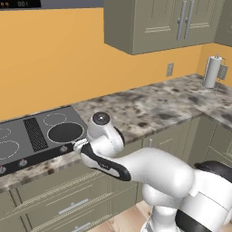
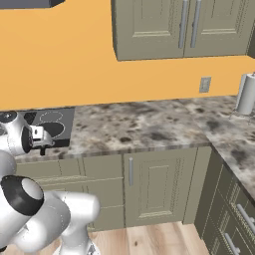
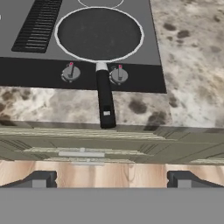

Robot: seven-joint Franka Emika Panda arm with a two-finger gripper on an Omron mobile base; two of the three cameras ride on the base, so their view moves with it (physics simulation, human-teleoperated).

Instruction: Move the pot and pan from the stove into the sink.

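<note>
The black pan sits on the front right burner of the stove. Its long dark handle reaches out over the knobs to the counter's front edge. My gripper is open, its fingertips wide apart with nothing between them, held out in front of the counter edge and short of the handle's end. In the left base view the pan lies on the stove just beyond my hand. The pan also shows beside my hand. The pot and the sink are out of view.
Two silver knobs flank the handle's base. Speckled stone counter runs right from the stove to a corner with a paper towel roll. Upper cabinets hang above. Drawers and cabinet doors stand below the counter.
</note>
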